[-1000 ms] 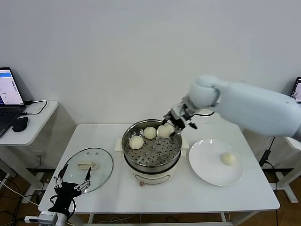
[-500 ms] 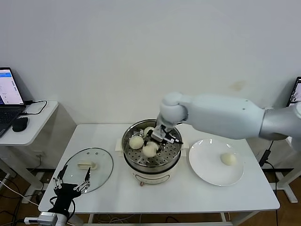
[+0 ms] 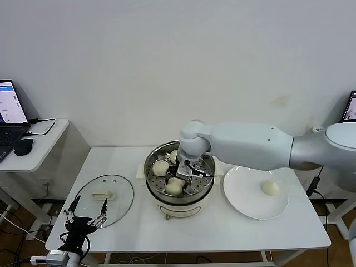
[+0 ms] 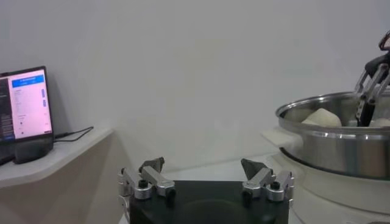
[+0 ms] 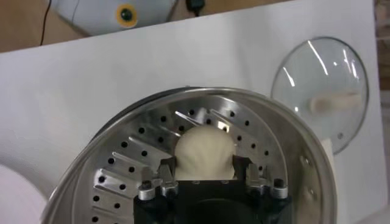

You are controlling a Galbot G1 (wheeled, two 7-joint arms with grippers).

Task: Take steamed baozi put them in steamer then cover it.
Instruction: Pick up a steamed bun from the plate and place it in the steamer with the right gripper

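Inside steamer [image 3: 207, 189], right gripper [image 5: 205, 172] straddling baozi [image 5: 204, 153]

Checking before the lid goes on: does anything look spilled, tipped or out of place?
Nothing stands out. The round steel steamer sits upright, three off-white buns lie on its tray, one bun waits on the white plate.

The right gripper [image 3: 179, 179] hides part of one baozi [image 3: 173, 187].

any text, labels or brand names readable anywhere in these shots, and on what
None can be read.
Laptop screen on the side desk: lines of text on white and blue, too small to read.
Steamer, cover, plate, baozi: no visible markings.
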